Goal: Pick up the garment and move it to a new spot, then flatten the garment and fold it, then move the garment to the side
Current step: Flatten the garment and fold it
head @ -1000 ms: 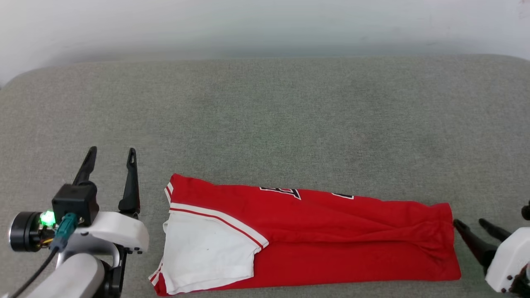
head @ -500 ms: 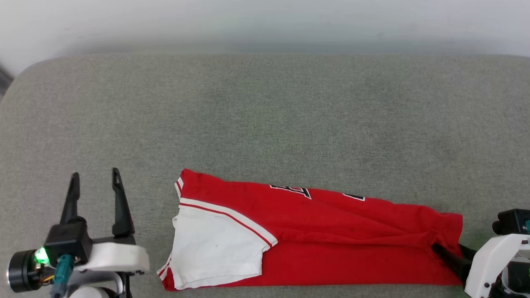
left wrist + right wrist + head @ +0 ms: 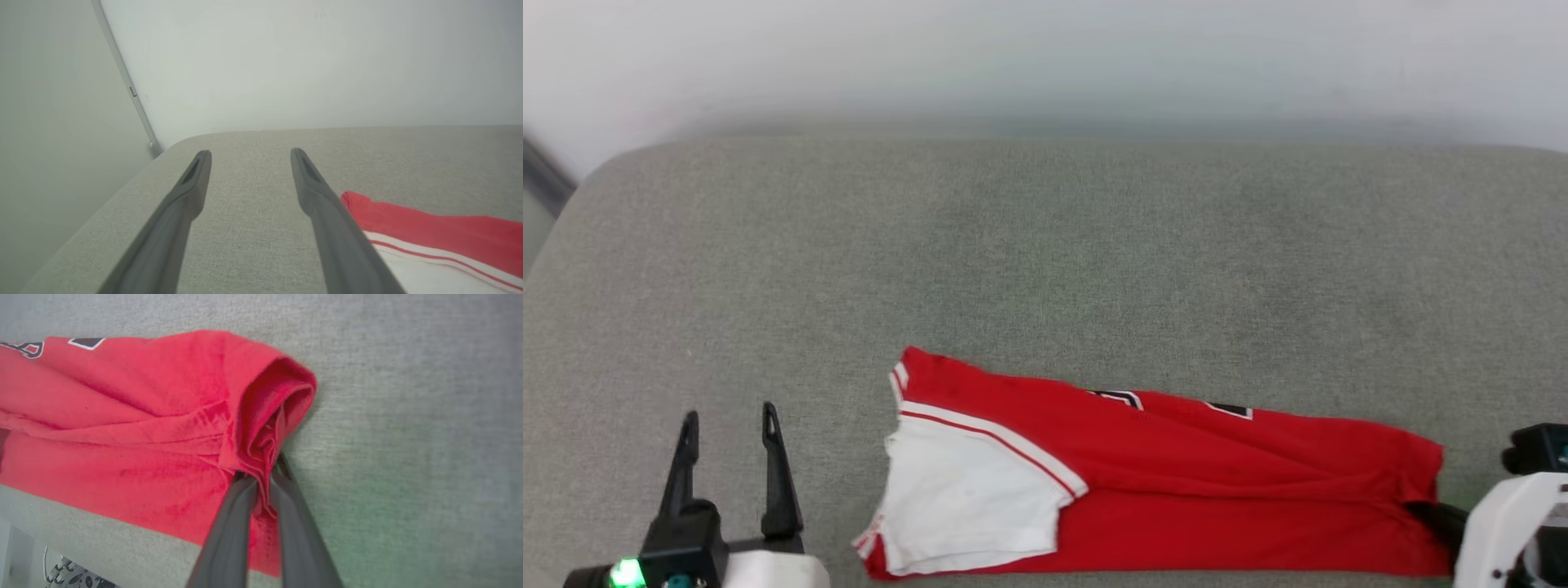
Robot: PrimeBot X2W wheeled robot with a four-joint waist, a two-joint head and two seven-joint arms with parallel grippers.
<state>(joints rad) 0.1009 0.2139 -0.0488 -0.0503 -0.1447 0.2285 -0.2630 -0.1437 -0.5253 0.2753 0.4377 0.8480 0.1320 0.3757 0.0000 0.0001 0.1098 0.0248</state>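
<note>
Lying as a long folded band along the near side of the grey upholstered surface [image 3: 1045, 261], the garment [image 3: 1217, 498] has its white sleeve [image 3: 972, 498] toward the robot's left and its red hem end toward the robot's right. Fabric reads as a thin, soft knit: it drapes flat, carries loose creases across the body, and bunches into a roll at the hem, as the right wrist view shows. Judged light, limp, not fragile, and not slippery on the textured cushion; it should sag and trail rather than hold shape, so a lift from one end alone may let the layers slide apart. At the hem end the right gripper [image 3: 261, 479] has its fingers pinched together on the gathered cloth, several plies caught between them. Beyond the sleeve end the left gripper [image 3: 729, 420] hovers over bare cushion, fingers spread wide, empty, not touching cloth. Best second hold, by judgement: the sleeve-seam edge at the left end, taken through all layers so both ends carry together. Risk noted: a pinch on the top plies only, and the fold coming undone in transit.
</note>
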